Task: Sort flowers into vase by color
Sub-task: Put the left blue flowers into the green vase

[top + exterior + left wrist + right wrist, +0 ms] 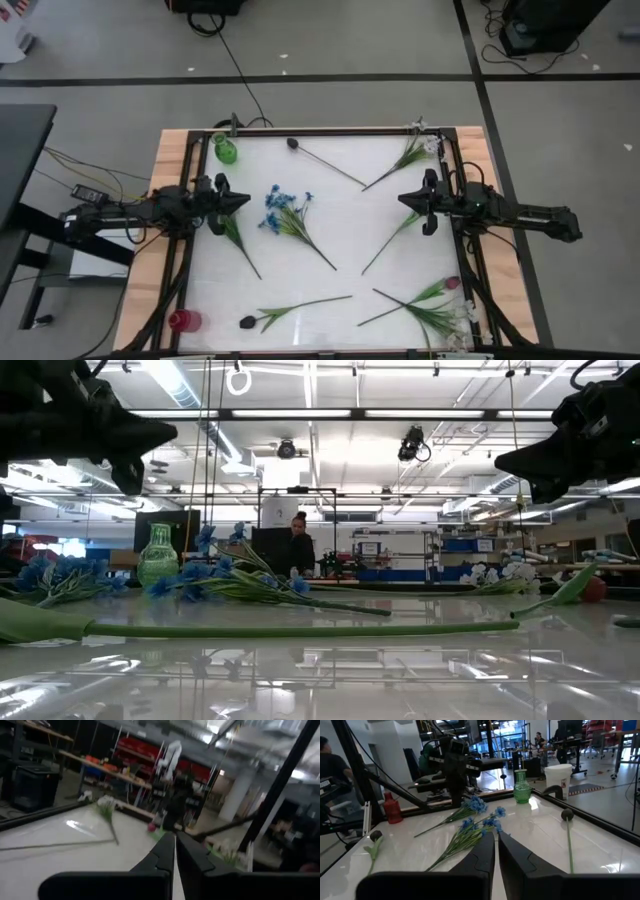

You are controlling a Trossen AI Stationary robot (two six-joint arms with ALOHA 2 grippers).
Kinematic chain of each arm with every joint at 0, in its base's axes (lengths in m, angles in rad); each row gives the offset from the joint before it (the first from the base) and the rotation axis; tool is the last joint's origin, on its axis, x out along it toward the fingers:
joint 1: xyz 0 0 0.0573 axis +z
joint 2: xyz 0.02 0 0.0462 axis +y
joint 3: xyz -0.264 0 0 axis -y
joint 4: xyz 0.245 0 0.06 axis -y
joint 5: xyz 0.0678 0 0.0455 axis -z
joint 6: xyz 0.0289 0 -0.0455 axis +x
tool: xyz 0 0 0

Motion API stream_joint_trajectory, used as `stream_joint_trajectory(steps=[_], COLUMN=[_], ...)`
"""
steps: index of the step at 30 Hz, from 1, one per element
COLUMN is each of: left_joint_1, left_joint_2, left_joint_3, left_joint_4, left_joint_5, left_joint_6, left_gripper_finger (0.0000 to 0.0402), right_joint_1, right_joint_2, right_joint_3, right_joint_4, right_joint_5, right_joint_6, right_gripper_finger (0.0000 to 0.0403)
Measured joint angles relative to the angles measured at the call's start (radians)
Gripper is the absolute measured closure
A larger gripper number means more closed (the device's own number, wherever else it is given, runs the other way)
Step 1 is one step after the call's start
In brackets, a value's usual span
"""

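Note:
Several flowers lie flat on the white table (pixel 340 230). A blue bunch (pixel 285 210) is at centre left. A dark-headed stem (pixel 293 143) lies at the far edge and another (pixel 247 322) at the near edge. White flowers (pixel 420 140) are far right, and a pink and white bunch (pixel 440 300) near right. Another blue bunch (pixel 235 235) lies below the left gripper. A green vase (pixel 226 151) stands far left and a red vase (pixel 184 321) near left. My left gripper (pixel 243 200) and right gripper (pixel 403 200) hover shut at the table's left and right sides, pointing inward, holding nothing.
A black frame (pixel 455 135) runs along the table's edges, with wooden boards outside it. Cables trail off the left side (pixel 80 190). A loose green stem (pixel 395 240) lies below the right gripper. In the low view a person (pixel 298 540) sits in the room behind.

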Motion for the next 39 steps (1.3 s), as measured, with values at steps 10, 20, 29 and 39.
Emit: stream_joint_trajectory(steps=[10,20,29,39], left_joint_1=[0.000,0.000,0.000,0.002], left_joint_2=[0.000,0.022,0.164,0.279], left_joint_3=[0.000,0.000,0.000,0.000], left_joint_4=[0.229,0.211,0.207,0.207], left_joint_5=[-0.010,-0.150,-0.167,-0.177], left_joint_6=[-0.002,-0.033,-0.174,-0.310], left_gripper_finger=[0.0377,0.0377,0.0377,0.0377], right_joint_1=[-0.002,-0.002,-0.003,-0.003], right_joint_2=[0.000,0.002,0.060,0.207], right_joint_3=[0.000,0.000,0.000,0.000], right_joint_4=[0.094,0.206,0.137,0.293], right_joint_5=[0.003,0.525,0.530,0.439], right_joint_6=[0.060,0.646,1.049,1.124], right_gripper_finger=[0.0368,0.0368,0.0369,0.0396])
